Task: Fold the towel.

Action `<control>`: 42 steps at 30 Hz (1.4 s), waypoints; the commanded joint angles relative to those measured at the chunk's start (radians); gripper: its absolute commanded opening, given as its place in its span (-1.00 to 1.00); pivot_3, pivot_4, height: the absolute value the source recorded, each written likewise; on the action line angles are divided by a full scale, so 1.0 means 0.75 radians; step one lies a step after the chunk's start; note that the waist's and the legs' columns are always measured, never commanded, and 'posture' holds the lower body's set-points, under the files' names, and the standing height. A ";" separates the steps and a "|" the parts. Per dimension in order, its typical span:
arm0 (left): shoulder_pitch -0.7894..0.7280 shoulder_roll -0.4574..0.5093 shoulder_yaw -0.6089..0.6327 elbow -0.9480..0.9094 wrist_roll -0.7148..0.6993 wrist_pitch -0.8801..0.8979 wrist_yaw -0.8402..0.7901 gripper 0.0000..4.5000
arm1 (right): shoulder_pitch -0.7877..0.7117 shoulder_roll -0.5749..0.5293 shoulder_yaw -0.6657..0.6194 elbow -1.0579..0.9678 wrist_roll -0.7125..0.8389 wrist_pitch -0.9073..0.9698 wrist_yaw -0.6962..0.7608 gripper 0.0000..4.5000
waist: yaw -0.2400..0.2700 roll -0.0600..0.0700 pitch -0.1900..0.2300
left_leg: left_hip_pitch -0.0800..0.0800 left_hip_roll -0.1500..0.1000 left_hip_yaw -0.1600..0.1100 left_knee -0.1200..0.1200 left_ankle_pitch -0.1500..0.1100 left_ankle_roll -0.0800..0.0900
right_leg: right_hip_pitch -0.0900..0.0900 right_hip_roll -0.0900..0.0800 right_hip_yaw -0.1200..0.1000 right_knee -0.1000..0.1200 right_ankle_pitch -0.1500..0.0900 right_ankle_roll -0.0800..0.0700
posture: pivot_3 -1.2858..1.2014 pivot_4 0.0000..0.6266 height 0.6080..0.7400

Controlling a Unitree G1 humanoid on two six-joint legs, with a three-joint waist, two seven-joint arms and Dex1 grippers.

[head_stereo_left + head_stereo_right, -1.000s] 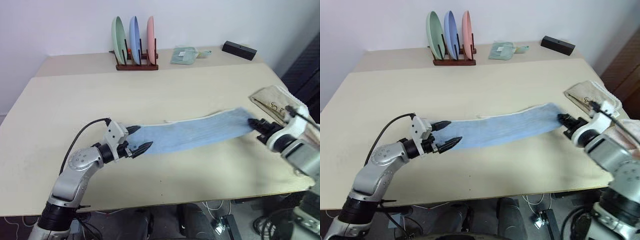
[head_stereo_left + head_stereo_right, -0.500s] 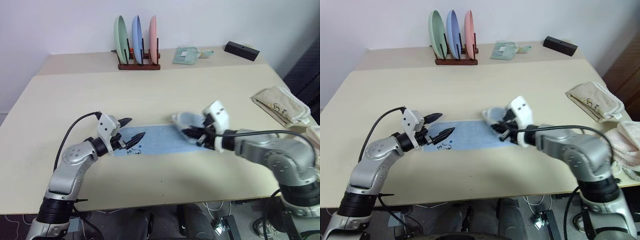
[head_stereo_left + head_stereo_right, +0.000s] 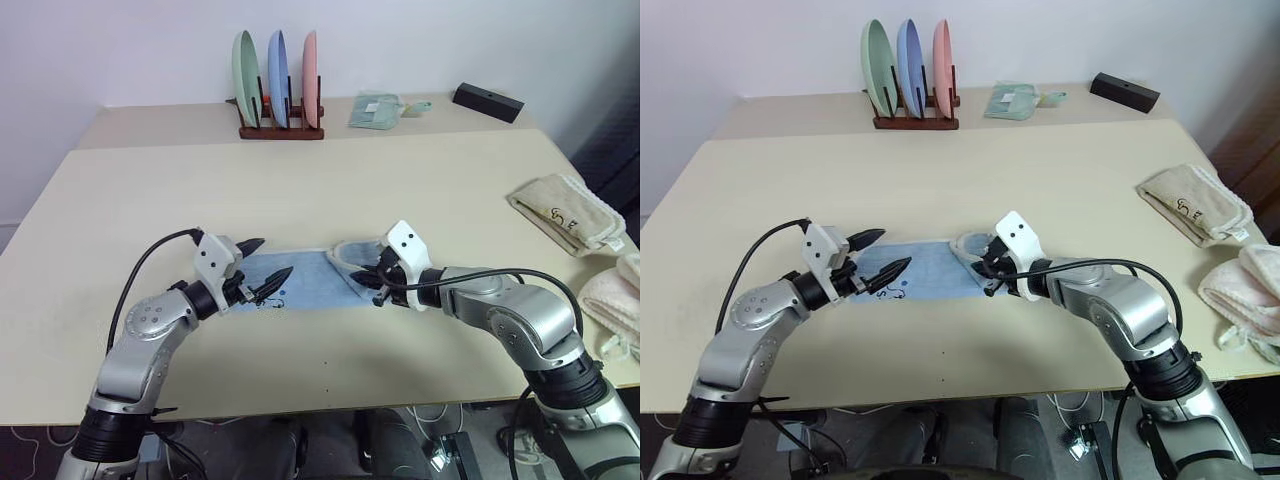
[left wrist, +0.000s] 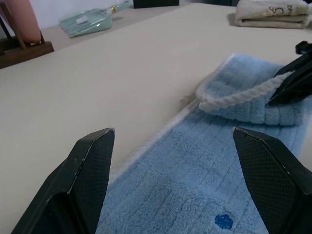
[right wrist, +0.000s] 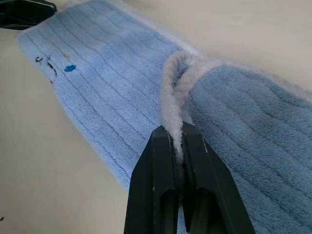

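The light blue towel (image 3: pixel 300 281) lies on the table's (image 3: pixel 300 190) middle, its right end doubled back over the rest. My right gripper (image 3: pixel 376 285) is shut on the white-trimmed edge (image 5: pixel 171 105) of that folded end, holding it just above the lower layer. My left gripper (image 3: pixel 266 264) stands open over the towel's left end, one finger (image 4: pixel 92 175) on each side, holding nothing. A small dark printed mark (image 5: pixel 46 63) and a blue dot show near that left end. The right gripper's black fingers (image 4: pixel 287 83) show in the left wrist view.
A wooden rack with three upright plates (image 3: pixel 278 80) stands at the back. A mint-green thing with a handle, in clear plastic, and a black box (image 3: pixel 488 100) lie beside it. A folded beige towel (image 3: pixel 565 212) and a cream towel (image 3: pixel 615 300) lie at the right edge.
My right gripper has carried the towel's right end from the table's far right across to the middle, doubling the towel over itself. The left gripper has stayed open at the left end.
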 commanded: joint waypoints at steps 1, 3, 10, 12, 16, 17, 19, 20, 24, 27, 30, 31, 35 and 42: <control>-0.008 0.007 0.017 -0.055 -0.003 0.003 0.007 0.76 | 0.007 -0.082 -0.287 -0.062 0.089 0.040 0.032 -0.98 | 0.004 0.000 0.000 | 0.000 0.000 0.000 0.000 0.000 0.000 | 0.000 0.000 0.000 0.000 0.000 0.000 | 0.03 -0.52 0.89; -0.007 0.014 0.029 -0.055 -0.008 0.006 0.004 0.76 | 0.014 -0.135 -0.408 -0.069 0.119 0.067 0.042 -0.98 | 0.007 0.000 0.000 | -0.001 -0.001 0.000 0.000 0.000 0.000 | 0.001 -0.001 0.000 -0.001 0.000 0.000 | 0.03 -0.52 0.89; -0.028 0.008 0.007 -0.024 -0.001 0.001 -0.020 0.76 | 0.061 -0.345 -0.548 -0.164 0.172 0.071 0.193 -0.98 | -0.005 0.000 0.000 | 0.001 0.001 0.001 -0.001 0.000 0.001 | 0.001 0.000 0.000 -0.001 0.000 0.000 | 0.03 -0.52 0.89; -0.051 -0.004 -0.006 -0.007 0.005 0.000 -0.018 0.76 | 0.035 -0.310 -0.455 -0.184 0.157 0.053 0.202 -0.98 | -0.004 0.000 0.000 | 0.003 0.002 0.001 -0.001 -0.001 0.001 | 0.002 0.001 0.000 0.000 0.000 0.000 | 0.03 -0.52 0.89; -0.073 -0.014 -0.017 -0.003 0.005 0.004 -0.015 0.76 | -0.037 -0.126 -0.132 -0.171 0.040 0.000 0.173 -0.98 | -0.003 0.000 0.000 | 0.003 0.002 0.002 -0.001 0.000 0.000 | 0.003 0.001 0.000 0.000 0.001 0.000 | 0.03 -0.52 0.89; -0.074 -0.015 -0.018 -0.006 0.006 0.005 -0.012 0.76 | -0.053 -0.068 -0.075 -0.152 0.014 -0.013 0.157 -0.98 | -0.003 0.000 0.000 | 0.002 0.002 0.001 -0.001 0.000 0.000 | 0.002 0.001 0.000 0.000 0.001 0.000 | 0.03 -0.52 0.89; -0.069 -0.015 -0.020 -0.012 0.007 0.008 -0.009 0.76 | -0.091 0.045 0.011 -0.075 -0.053 -0.024 0.102 -0.98 | -0.002 0.000 0.000 | 0.000 0.002 0.001 -0.001 0.000 -0.001 | -0.001 0.001 0.000 0.000 0.001 0.000 | 0.03 -0.52 0.89; -0.067 -0.015 -0.021 -0.016 0.007 0.009 -0.008 0.76 | -0.103 0.087 0.033 -0.038 -0.076 -0.027 0.086 -0.98 | -0.001 0.000 0.000 | 0.000 0.002 0.001 -0.001 0.000 -0.001 | -0.001 0.001 0.000 0.000 0.001 -0.001 | 0.03 -0.52 0.89; -0.041 -0.013 -0.013 -0.044 0.003 0.016 0.009 0.76 | -0.104 0.160 0.107 0.087 -0.176 -0.069 0.072 -0.98 | 0.004 0.000 0.000 | 0.000 -0.001 0.000 0.001 0.000 -0.001 | 0.000 -0.001 0.000 -0.001 0.001 0.000 | 0.03 -0.52 0.89; -0.022 -0.014 -0.006 -0.064 -0.001 0.024 0.022 0.76 | -0.089 0.162 0.099 0.099 -0.196 -0.070 0.089 -0.98 | -0.001 0.000 0.000 | 0.000 -0.001 0.000 0.000 0.000 -0.001 | -0.001 0.000 0.000 0.000 0.001 0.000 | 0.03 -0.52 0.89; -0.002 -0.012 -0.004 -0.076 -0.003 0.025 0.026 0.76 | -0.081 0.156 0.080 0.088 -0.201 -0.067 0.105 -0.98 | -0.005 0.000 0.000 | 0.000 0.000 0.000 0.000 0.000 -0.001 | -0.001 0.000 0.000 0.000 0.001 0.000 | 0.03 -0.52 0.89; 0.001 -0.012 -0.006 -0.079 -0.003 0.025 0.027 0.76 | -0.080 0.156 0.070 0.086 -0.203 -0.072 0.107 -0.86 | -0.004 0.000 0.000 | 0.000 0.000 0.000 0.000 0.000 -0.001 | -0.001 0.000 0.000 0.000 0.001 0.000 | 0.03 -0.52 0.89; 0.004 -0.011 -0.003 -0.079 -0.008 0.029 0.026 0.76 | -0.071 0.161 0.021 0.053 -0.190 -0.086 0.131 -0.16 | -0.002 0.000 0.000 | 0.000 0.000 0.000 0.000 0.000 -0.001 | -0.001 0.000 0.000 0.000 0.001 0.000 | 0.03 -0.52 0.89; 0.023 0.047 0.136 -0.002 -0.026 0.028 0.031 0.76 | -0.014 0.068 -0.152 -0.115 -0.072 -0.119 0.271 0.43 | -0.002 0.000 0.000 | 0.000 0.000 0.000 0.000 0.000 -0.001 | -0.001 0.001 0.000 0.000 0.001 0.000 | 0.03 -0.52 0.89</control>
